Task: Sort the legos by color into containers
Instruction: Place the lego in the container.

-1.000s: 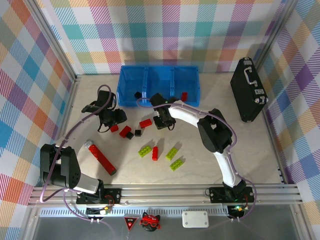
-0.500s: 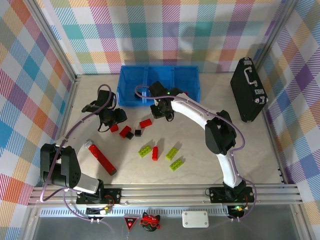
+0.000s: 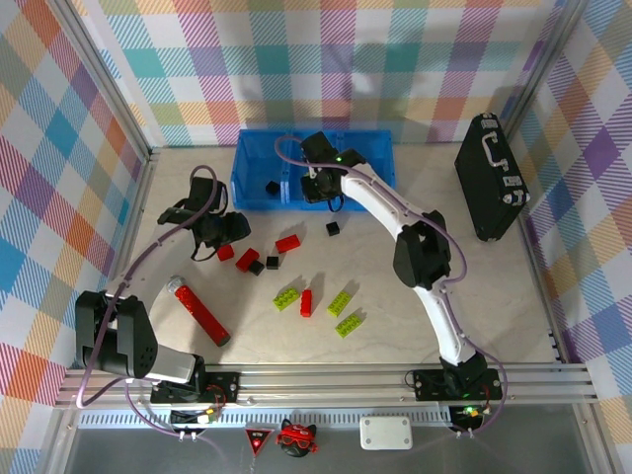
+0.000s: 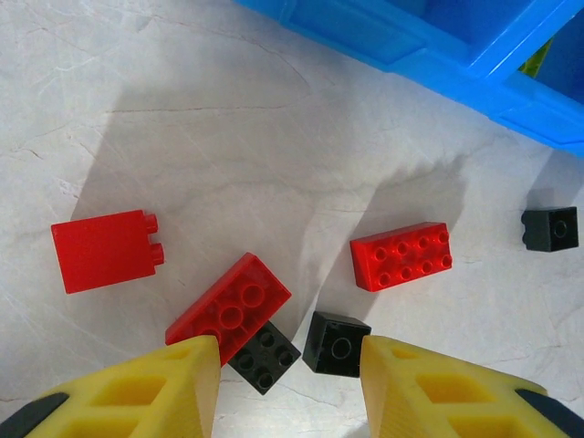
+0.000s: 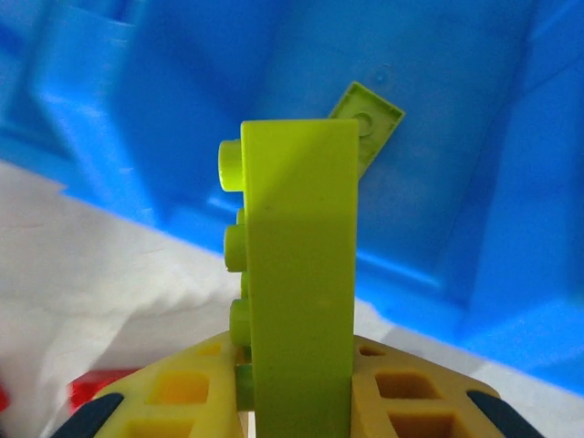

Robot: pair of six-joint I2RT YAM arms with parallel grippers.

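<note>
We are seeing the right gripper (image 5: pixel 297 374) clamping a lime brick (image 5: pixel 301 274), lower end hidden, over the containers (image 5: pixel 456 109); left gripper (image 4: pixel 290 360) nearby, jaws apart.

Three joined blue plastic bins (image 3: pixel 255 170).
On desk (image 3: pixel 513 296): four red studded plastic bricks (image 3: pixel 288 244), three lime green bricks (image 3: pixel 340 302), three black bricks (image 3: pixel 333 228), one long red bar (image 3: pixel 200 311), one black briefcase (image 3: pixel 489 178).

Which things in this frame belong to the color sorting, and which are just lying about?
Job:
- bins
- red bricks
- black bricks
- green bricks
- green brick held in the right pincer

Lying about:
- red bar
- briefcase
</note>
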